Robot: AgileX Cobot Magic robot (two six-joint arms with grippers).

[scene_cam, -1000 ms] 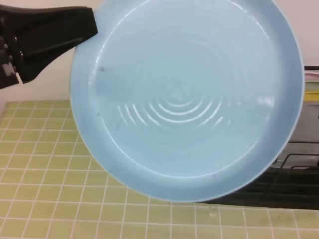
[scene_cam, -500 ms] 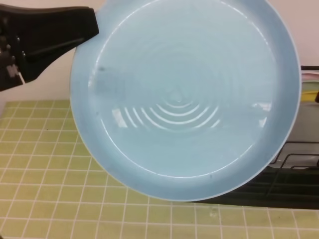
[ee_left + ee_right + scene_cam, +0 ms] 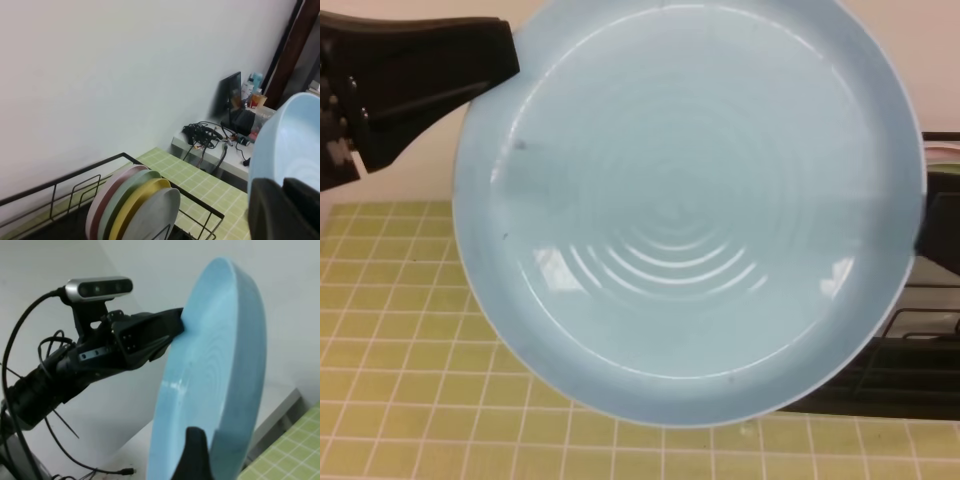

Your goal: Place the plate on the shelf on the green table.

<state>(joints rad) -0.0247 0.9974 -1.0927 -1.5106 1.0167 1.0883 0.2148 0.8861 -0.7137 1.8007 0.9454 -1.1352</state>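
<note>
Up close, the left gripper [image 3: 480, 70] is clamped on the rim of the plate [image 3: 690, 210] at the plate's upper-left edge, its black fingers [image 3: 150, 337] pressed to the plate's edge in the right wrist view. The right gripper [image 3: 197, 455] shows at the plate's right edge in the high camera, and up close as one dark finger rising at the plate's lower edge, touching or just in front of it; whether its jaws are spread or pinching the plate cannot be told.

The plate itself is held up in the air, tilted with its glossy inner face toward the high camera (it fills most of that view), concentric rings bright in its centre.

Below and left of the plate lies the green table [image 3: 410, 400], its small tiles running under the plate's lower rim. To the plate's lower right sits the shelf [image 3: 910, 370], partly hidden behind the plate. In the left wrist view the shelf [image 3: 65, 190] carries four plates standing on edge in its slots: pink plate [image 3: 102, 197], green plate [image 3: 122, 202], yellow plate [image 3: 137, 210] and grey plate [image 3: 157, 217], packed side by side, well apart from the blue plate [image 3: 285, 145].
</note>
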